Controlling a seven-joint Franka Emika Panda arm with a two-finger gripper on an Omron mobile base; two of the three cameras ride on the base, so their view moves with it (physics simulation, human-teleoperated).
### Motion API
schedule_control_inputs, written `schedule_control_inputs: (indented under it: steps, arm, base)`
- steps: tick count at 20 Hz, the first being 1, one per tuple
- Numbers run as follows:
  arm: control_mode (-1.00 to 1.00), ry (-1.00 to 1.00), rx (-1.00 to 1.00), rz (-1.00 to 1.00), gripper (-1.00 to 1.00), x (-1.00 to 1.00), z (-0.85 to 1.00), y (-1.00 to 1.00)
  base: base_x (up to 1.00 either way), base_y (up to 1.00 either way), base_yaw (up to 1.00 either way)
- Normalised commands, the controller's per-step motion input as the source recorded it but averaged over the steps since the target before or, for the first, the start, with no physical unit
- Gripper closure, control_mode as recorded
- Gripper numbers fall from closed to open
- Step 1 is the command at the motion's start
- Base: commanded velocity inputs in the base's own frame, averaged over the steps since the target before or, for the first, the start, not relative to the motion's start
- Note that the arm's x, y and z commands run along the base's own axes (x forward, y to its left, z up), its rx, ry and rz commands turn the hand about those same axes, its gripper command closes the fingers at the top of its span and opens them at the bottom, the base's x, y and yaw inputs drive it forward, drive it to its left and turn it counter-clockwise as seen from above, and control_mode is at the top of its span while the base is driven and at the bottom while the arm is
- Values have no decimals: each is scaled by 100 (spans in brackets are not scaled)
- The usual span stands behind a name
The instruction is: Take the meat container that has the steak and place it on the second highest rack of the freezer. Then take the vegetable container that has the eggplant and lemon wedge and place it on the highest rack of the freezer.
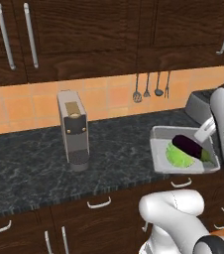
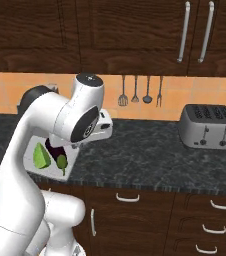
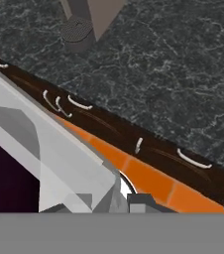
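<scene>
Grey plastic container (image 1: 159, 149) sits raised at the dark marble counter's (image 1: 34, 163) front edge; your gripper's narrowed jaws pinch its right wall. Inside lie the glossy dark purple eggplant (image 1: 188, 145) and yellow-green lemon wedge (image 1: 178, 158), touching. Your grey coffee machine (image 1: 73, 130) stands mid-counter; a silver toaster (image 2: 206, 126) stands near the back wall.

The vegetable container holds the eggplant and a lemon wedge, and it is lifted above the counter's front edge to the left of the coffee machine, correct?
Not quite. The vegetable container, with the eggplant and lemon wedge inside, is at the counter's front edge, but to the right of the coffee machine, not the left. The left base view shows this.
</scene>
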Motion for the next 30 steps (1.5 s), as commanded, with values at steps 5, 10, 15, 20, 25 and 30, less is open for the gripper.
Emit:
schedule_control_inputs:
  steps: [5, 10, 15, 20, 25, 30]
  arm:
    - [-100, -2, -7, -6, 100, -19, 0, 1]
    - [-100, -1, -3, -1, 100, -4, 0, 0]
    - [100, 0, 0, 0, 100, 0, 0, 0]
    - [100, 0, 0, 0, 100, 0, 0, 0]
    - [100, 0, 0, 0, 100, 0, 0, 0]
    - [100, 0, 0, 0, 100, 0, 0, 0]
  base:
    - [0, 0, 0]
    - [0, 0, 0]
    - [0, -8, -10]
    - [-2, -68, -59]
    - [-2, -86, -65]
    - [-3, -75, -71]
